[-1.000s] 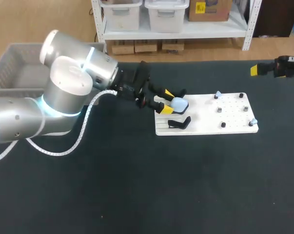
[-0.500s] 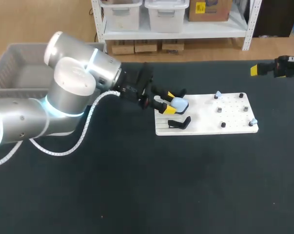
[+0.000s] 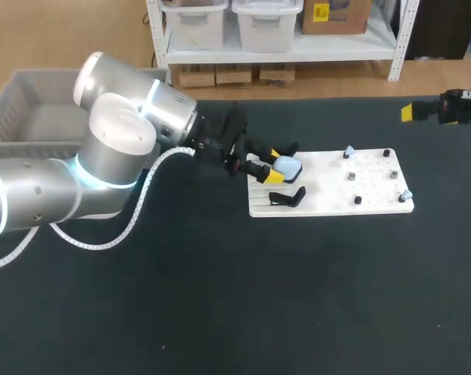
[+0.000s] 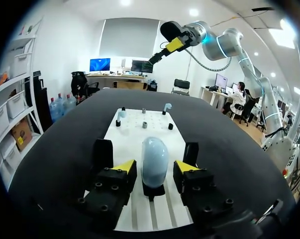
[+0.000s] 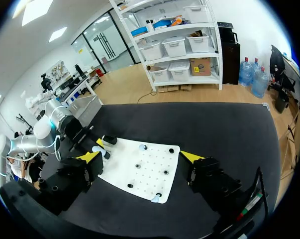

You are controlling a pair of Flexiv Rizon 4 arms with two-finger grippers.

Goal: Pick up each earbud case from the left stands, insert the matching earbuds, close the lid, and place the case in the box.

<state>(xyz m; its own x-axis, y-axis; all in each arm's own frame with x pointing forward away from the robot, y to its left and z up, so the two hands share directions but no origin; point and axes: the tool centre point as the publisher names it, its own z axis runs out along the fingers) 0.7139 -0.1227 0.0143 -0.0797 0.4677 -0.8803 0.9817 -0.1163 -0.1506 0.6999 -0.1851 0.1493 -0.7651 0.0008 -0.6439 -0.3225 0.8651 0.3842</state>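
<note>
A pale blue earbud case (image 3: pixel 287 166) stands on a black stand at the left end of the white board (image 3: pixel 329 205). My left gripper (image 3: pixel 273 165) straddles it from the left. In the left wrist view the case (image 4: pixel 154 157) sits between the yellow fingertips (image 4: pixel 124 167), with a thin gap on each side, so the left gripper (image 4: pixel 155 168) is open. Two small pale blue earbuds (image 3: pixel 349 150) (image 3: pixel 405 194) rest on pegs at the board's right end. My right gripper (image 3: pixel 419 111) hangs wide open above the table's far right edge, with nothing in it (image 5: pixel 142 157).
An empty black stand (image 3: pixel 288 197) sits on the board just in front of the case. Several black pegs (image 3: pixel 358 200) dot the board's right half. A grey basket (image 3: pixel 16 109) stands at the table's far left, behind my left arm.
The left gripper has slid a little further forward around the case, and its fingers have narrowed towards it. The right arm has not moved.
</note>
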